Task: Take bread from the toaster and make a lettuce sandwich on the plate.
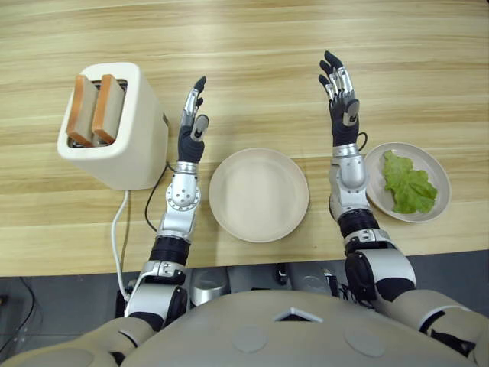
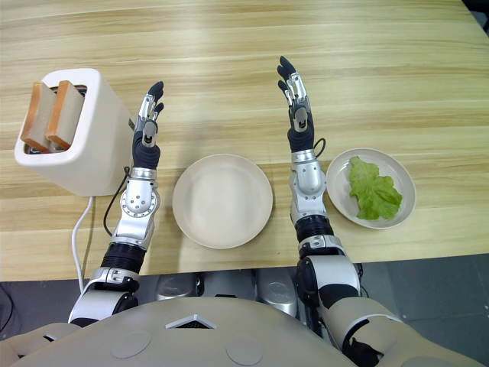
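My left hand (image 1: 192, 122) is raised at left of centre, fingers stretched out straight and close together, gripping nothing. It stands just to the right of the toaster (image 1: 122, 153), apart from it. My right hand (image 1: 340, 95) is raised right of centre, a little higher in the frame, with its fingers also straight and slightly fanned, and nothing in them.

The toaster sits in the upper left on the table (image 1: 267, 46). Two slices of bread (image 1: 95, 111) stand upright in its slots, their tops sticking out side by side. Its cord (image 1: 118, 229) runs down to the table's near edge.

The plate (image 1: 258, 195) lies in the centre between my forearms, nearer the bottom of the frame than my hands. At the right edge, just beside my right wrist, is a dish (image 1: 439, 168) with the lettuce (image 1: 409, 183) lying flat on it.
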Controlling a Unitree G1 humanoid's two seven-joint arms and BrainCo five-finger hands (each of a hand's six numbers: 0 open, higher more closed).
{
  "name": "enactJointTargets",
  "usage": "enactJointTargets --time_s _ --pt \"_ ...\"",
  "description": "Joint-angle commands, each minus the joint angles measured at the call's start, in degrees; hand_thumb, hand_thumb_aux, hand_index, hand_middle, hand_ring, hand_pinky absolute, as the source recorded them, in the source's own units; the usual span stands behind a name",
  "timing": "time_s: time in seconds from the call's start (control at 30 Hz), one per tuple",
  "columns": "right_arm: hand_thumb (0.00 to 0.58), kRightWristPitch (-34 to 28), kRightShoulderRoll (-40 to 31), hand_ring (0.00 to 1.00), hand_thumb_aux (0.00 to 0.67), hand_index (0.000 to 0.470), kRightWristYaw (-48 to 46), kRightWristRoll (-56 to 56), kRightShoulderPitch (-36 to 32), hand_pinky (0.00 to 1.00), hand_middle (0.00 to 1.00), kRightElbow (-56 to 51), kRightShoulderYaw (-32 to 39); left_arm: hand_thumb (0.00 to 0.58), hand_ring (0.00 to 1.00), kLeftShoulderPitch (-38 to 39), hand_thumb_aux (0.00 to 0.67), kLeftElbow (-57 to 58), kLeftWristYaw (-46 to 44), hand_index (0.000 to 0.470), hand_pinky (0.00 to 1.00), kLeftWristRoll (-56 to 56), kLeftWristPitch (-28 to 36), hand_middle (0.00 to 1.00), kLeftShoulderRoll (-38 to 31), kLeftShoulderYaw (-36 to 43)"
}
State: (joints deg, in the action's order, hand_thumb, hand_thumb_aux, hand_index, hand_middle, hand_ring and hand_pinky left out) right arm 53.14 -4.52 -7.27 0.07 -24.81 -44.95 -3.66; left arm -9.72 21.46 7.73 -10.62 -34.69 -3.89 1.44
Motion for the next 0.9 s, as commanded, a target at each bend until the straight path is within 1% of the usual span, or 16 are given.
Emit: enactJointTargets --time_s 0.03,0.5,0.6,0.7,0.73,0.83,0.9 --pt "0.000 -0.41 0.40 0.00 0.000 0.000 0.08 0.25 -0.21 0.00 0.00 -0.63 0.14 0.000 0.00 0.44 0.000 0.34 -0.06 0.000 0.00 -0.02 0.66 0.00 -0.39 -0.22" --pt "0.000 -0.19 0.33 0.00 0.000 0.000 0.22 0.14 -0.07 0.00 0.00 -0.46 0.18 0.000 0.00 0.60 0.000 0.15 -0.05 0.000 0.00 -0.17 0.66 0.00 -0.45 -0.14" --pt "0.000 -0.06 0.45 0.00 0.000 0.000 0.30 0.08 -0.14 0.00 0.00 -0.66 0.22 0.000 0.00 0.86 0.000 -0.69 0.97 0.000 0.00 -2.11 -0.09 0.00 -1.03 -0.02" --pt "0.000 -0.07 0.53 0.00 0.000 0.000 0.18 0.14 -0.55 0.00 0.00 -1.23 0.25 0.000 0.00 2.68 0.000 -9.29 6.50 0.000 0.00 -15.87 -1.90 0.00 -3.90 1.25" --pt "0.000 -0.16 0.56 0.00 0.000 0.000 0.02 0.40 -0.85 0.00 0.00 -1.64 0.17 0.000 0.00 3.56 0.000 -14.18 7.43 0.000 0.00 -20.18 -1.08 0.00 -4.81 1.35" --pt "0.000 -0.29 0.53 0.00 0.000 0.000 -0.10 0.90 -1.27 0.00 0.00 -2.41 -0.14 0.000 0.00 4.74 0.000 -26.94 7.37 0.000 0.00 -31.76 6.03 0.00 -8.06 -0.03" --pt "0.000 -0.10 0.53 0.00 0.000 0.000 -0.04 0.82 -1.33 0.00 0.00 -2.68 -0.19 0.000 0.00 5.62 0.000 -33.47 6.79 0.000 0.00 -37.10 11.90 0.00 -9.96 -3.26"
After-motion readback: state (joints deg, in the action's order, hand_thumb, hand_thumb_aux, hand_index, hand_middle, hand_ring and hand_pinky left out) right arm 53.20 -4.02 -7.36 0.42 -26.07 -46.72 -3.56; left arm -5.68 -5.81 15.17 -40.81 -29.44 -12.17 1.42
